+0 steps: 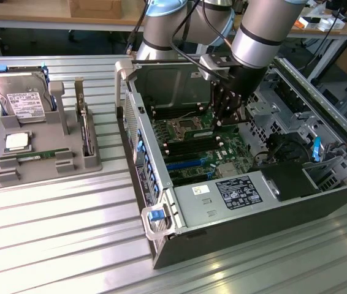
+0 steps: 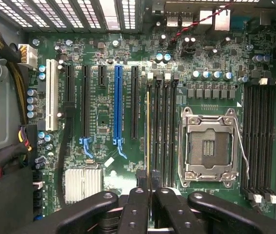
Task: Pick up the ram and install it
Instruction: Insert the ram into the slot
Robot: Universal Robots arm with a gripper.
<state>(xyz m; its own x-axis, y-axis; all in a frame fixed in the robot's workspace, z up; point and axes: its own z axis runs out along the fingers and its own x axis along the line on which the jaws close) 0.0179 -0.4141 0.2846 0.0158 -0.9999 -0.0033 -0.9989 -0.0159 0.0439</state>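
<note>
My gripper (image 1: 222,119) reaches down into the open computer case (image 1: 161,245), over the motherboard (image 1: 192,165). In the wrist view its two fingers (image 2: 140,183) are shut on the ram (image 2: 147,131), which shows edge-on as a thin yellowish line. The ram runs along the outermost of the black memory slots (image 2: 163,126) beside the empty processor socket (image 2: 208,146). I cannot tell whether it is seated in that slot or just above it. In the exterior view the fingers hide part of the ram.
A second bank of memory slots (image 2: 259,131) lies on the socket's other side, and blue and black expansion slots (image 2: 118,105) beside the ram. At the exterior view's left a grey tray (image 1: 45,168) holds a hard drive (image 1: 21,98), a processor chip (image 1: 17,142) and a flat green stick (image 1: 35,156).
</note>
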